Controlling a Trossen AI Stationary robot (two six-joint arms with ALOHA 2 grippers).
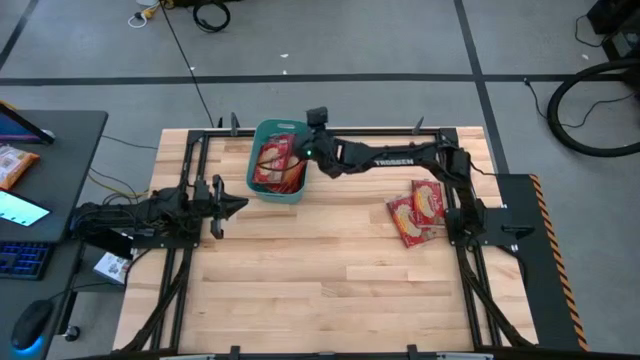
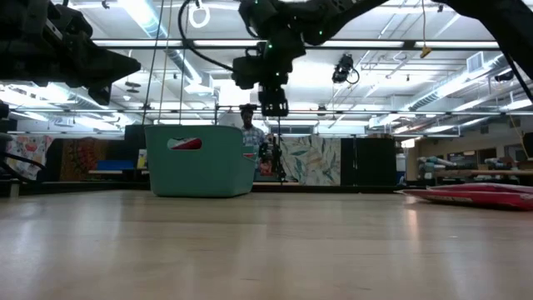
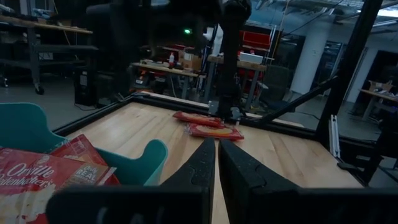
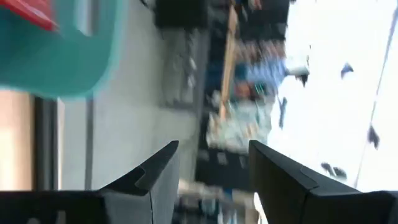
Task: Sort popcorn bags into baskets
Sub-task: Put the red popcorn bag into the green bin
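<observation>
I am looking down on a pale, wood-grained table (image 1: 320, 270) framed in black metal rails, and I use the teal basket (image 1: 278, 160) as my landmark: a smooth plastic bin with rounded corners and a thick rim, standing near the table's far edge. Inside it lie several flat, glossy red popcorn bags (image 1: 277, 163) with cream pictures and white print, loosely stacked. My right gripper (image 1: 312, 135) hangs just beside the basket's right rim, above table height, its two dark angular fingers (image 4: 152, 177) spread apart with nothing between them. Well to the right of the basket, a few more red packets (image 1: 417, 211) lie flat and overlapping on the bare wood, near the right arm's base. My left gripper (image 1: 238, 205) waits just in front and to the left of the basket, its slim tapered fingers (image 3: 202, 162) pressed together and empty.
</observation>
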